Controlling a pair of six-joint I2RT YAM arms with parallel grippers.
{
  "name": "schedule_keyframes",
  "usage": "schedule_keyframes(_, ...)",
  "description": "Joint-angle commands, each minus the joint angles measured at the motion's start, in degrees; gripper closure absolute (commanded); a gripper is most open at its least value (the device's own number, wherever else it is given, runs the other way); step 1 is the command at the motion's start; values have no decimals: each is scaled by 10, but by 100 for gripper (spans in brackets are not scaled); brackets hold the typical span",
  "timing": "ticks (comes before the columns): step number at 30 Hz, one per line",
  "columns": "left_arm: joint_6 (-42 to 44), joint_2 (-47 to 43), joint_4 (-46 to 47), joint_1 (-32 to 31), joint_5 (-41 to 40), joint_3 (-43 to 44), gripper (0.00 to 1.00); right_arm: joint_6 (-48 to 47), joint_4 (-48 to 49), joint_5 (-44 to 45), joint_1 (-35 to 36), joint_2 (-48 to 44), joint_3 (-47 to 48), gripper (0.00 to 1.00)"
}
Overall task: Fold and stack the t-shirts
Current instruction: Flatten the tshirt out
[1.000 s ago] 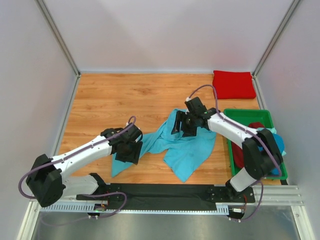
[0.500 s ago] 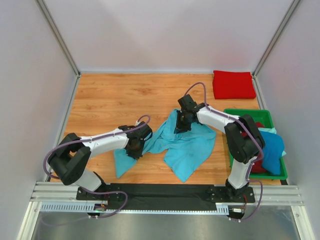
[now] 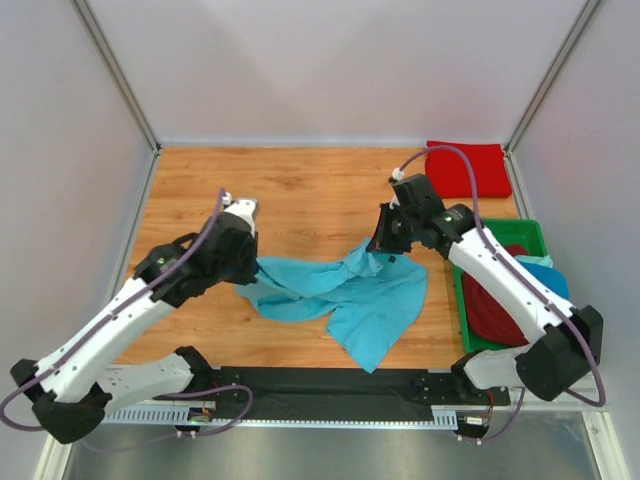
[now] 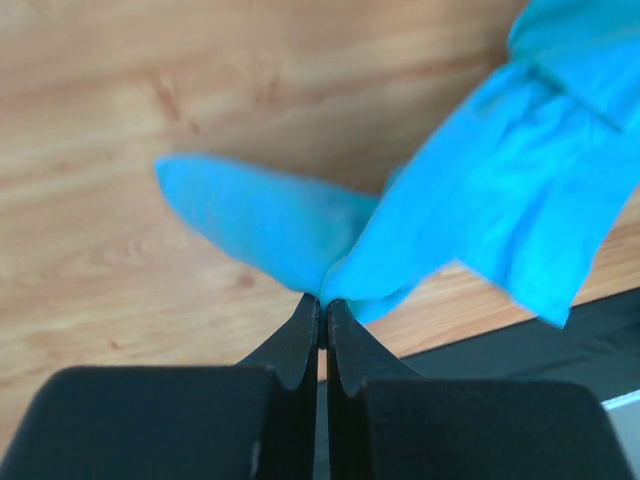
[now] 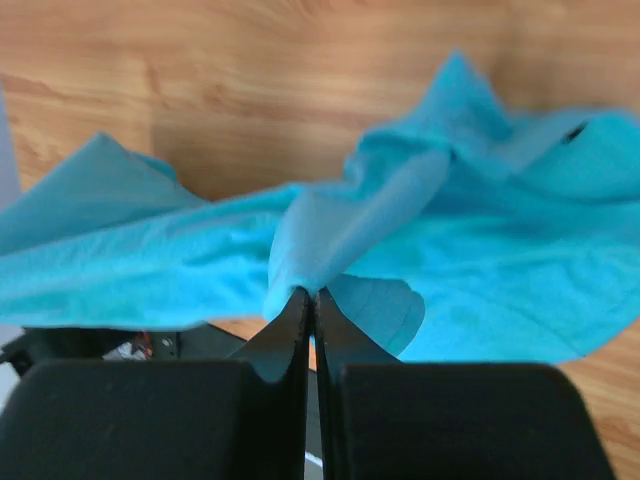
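My left gripper [image 4: 322, 303] is pinched tight on the 9 o'clock end of the light turquoise cloth t-shirt [image 3: 350, 295]. My right gripper [image 5: 308, 296] is clamped on a fold at its 1 o'clock edge. The shirt stretches between them, its lower part seemingly resting on the wooden table [image 3: 250, 190]. A folded bright red t-shirt [image 3: 467, 168] lies at the table's 1 o'clock corner.

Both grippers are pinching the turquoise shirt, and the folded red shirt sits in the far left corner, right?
Not quite. The top external view shows the folded red shirt in the far right corner. The left gripper and right gripper do pinch the turquoise shirt.
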Motion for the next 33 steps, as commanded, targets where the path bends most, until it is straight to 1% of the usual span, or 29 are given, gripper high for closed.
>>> schedule_keyframes(1,59,28,-65,18,-33,86,100,-6,-1,0,-14,20,57,100)
schedule_keyframes(2,74,48,-63,48,-40,104,100,-8,31,7,-21,36,72,100)
schedule_keyframes(3,88,70,-57,67,-51,132,100,-7,43,15,-39,62,121,100)
schedule_keyframes(4,103,123,-34,95,-55,144,100,-12,55,22,-50,118,151,100)
schedule_keyframes(5,122,155,-20,146,-61,155,100,-13,67,34,-58,157,227,99)
schedule_keyframes(6,127,234,-10,174,-77,197,88,-6,66,37,-81,195,267,95)
schedule_keyframes(7,131,278,-16,195,-93,232,58,-7,66,22,-92,273,314,87)
schedule_keyframes(8,140,323,-27,206,-124,267,41,-11,48,16,-101,308,350,61)
schedule_keyframes(9,143,405,-50,223,-150,359,32,-16,6,42,-108,341,454,50)
schedule_keyframes(10,135,436,-136,225,-159,411,26,-42,-45,51,-108,403,508,42)
schedule_keyframes(11,127,451,-160,223,-173,442,22,-56,-138,56,-107,417,545,37)
schedule_keyframes(12,132,424,-159,219,-146,423,19,-69,-167,72,-100,416,548,34)
schedule_keyframes(13,131,396,-127,218,-123,394,16,-91,-177,82,-94,400,513,29)
schedule_keyframes(14,123,363,-108,218,-100,357,16,-94,-159,84,-89,336,453,27)
schedule_keyframes(15,118,330,-88,218,-39,279,16,-96,-138,80,-80,295,390,27)
schedule_keyframes(16,110,262,-47,219,-6,237,22,-95,-112,52,-76,254,254,28)
schedule_keyframes(17,102,235,-33,219,22,200,26,-86,-67,33,-74,170,195,28)
schedule_keyframes(18,94,193,-24,219,74,140,31,-76,-57,14,-70,138,146,30)
schedule_keyframes(19,76,182,-11,219,98,115,43,-66,-52,9,-70,105,55,32)
schedule_keyframes(20,69,172,-4,219,122,90,44,-48,-47,4,-68,81,19,35)
schedule_keyframes(21,62,162,22,219,170,43,45,-43,-45,-2,-63,39,-18,37)
schedule_keyframes(22,44,161,37,219,189,20,46,-35,-40,0,-60,22,-48,39)
schedule_keyframes(23,34,161,53,219,202,0,46,-30,-16,2,-57,7,-104,43)
schedule_keyframes(25,12,176,105,218,239,-44,46,-8,16,-7,-55,-14,-141,53)
schedule_keyframes(26,5,184,126,219,248,-57,45,1,28,-12,-55,-14,-171,61)
schedule_keyframes(29,-10,242,180,218,273,-83,47,16,70,-7,-55,2,-201,70)
schedule_keyframes(30,-12,276,199,219,275,-84,47,16,79,9,-55,8,-202,72)
schedule_keyframes(32,-18,312,219,219,267,-79,48,10,103,25,-56,41,-197,75)
schedule_keyframes(33,-21,346,227,219,264,-73,48,9,107,49,-59,59,-182,75)
